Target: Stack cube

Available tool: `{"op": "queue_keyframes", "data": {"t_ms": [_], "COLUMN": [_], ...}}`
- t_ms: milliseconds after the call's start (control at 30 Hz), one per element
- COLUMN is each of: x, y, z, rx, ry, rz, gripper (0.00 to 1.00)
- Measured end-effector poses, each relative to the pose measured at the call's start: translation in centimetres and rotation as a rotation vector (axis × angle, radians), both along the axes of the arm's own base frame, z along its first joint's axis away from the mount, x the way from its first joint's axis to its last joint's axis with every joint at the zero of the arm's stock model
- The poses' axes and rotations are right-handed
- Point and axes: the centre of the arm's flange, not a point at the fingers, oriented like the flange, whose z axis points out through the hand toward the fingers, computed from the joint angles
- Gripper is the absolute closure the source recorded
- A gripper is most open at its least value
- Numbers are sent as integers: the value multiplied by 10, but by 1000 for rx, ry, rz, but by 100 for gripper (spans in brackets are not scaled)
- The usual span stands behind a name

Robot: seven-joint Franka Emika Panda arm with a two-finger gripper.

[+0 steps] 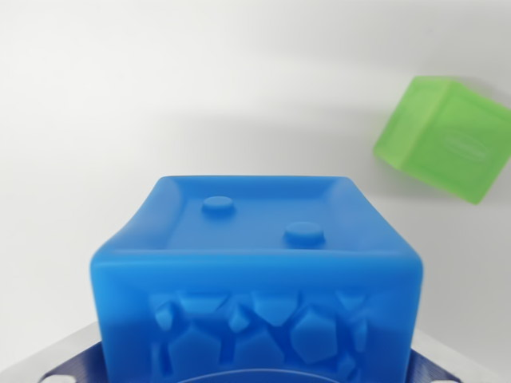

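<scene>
A: Blue cube (255,279) filled the lower middle of the wrist view, close under the camera. Top face recessed, with two round studs. Near face carried a raised pattern of irregular polygons.

B: And what held it? Any sign of the claw (255,377)?

A: Only hints. Dark blue parts showed at both bottom corners, just beside the cube's lower sides, with pale grey metal outside them. Fingertips themselves were out of sight behind the cube and the frame edge. The claw was clamped on the cube.

B: Noted. Second cube?

A: Green cube (447,137), translucent, at the wrist view's upper right. It sat turned at an angle to the frame, one corner pointing down and left. One face bore a small oval embossed mark; lettering too blurred to read.

B: Touching the blue one?

A: No. Well apart, with bare white table (160,96) between them. Green cube rested on the table and cast a soft shadow toward the wrist view's left.

B: Was the blue cube on the table or lifted?

A: Could not tell. Its base was cut off by the bottom edge of the view.
</scene>
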Motion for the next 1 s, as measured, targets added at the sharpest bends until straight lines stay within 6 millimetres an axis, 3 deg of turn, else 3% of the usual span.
{"op": "queue_keyframes", "data": {"t_ms": [1000], "x": [18], "y": [-54], "z": [15], "rx": [-1], "ry": [0], "rz": [-193], "gripper": [100]}}
